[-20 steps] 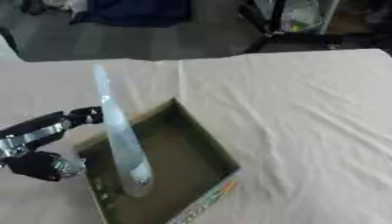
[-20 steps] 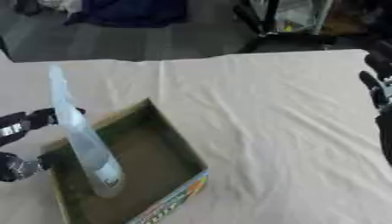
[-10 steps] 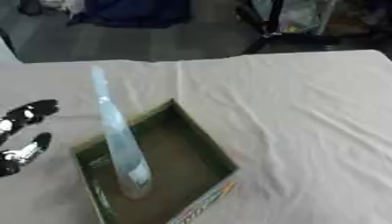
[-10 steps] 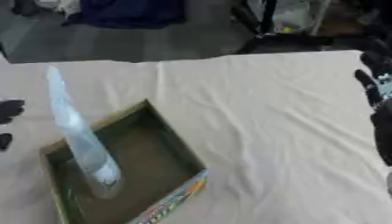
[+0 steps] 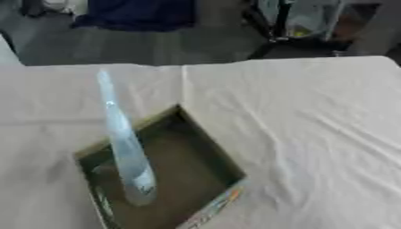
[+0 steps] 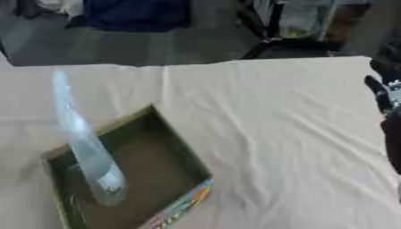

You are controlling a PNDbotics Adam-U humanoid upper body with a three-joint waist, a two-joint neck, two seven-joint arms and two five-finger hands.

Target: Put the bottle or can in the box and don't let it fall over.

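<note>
The bottle (image 5: 125, 152) stands inside the box (image 5: 207, 152). It is clear and tall, with a thin top and a wider bottom. Its bottom sits on the box floor, near the box's left wall. Its top leans a little to the far left and pokes up high over the box rim. No hand touches the bottle.

The box is low and open on top, dark green inside. It holds only the bottle. Its near right wall has bright colors on the outside. The near corner of the box is cut off at the bottom edge of the views.

The box lies on the worktop (image 5: 313, 134), which has a pale, wrinkled cloth over it.

To the right of the box, far from it, the right hand (image 6: 385, 96) shows at the edge of the right eye view. It is dark and partly cut off, but its fingers are open. The left hand does not show.
</note>
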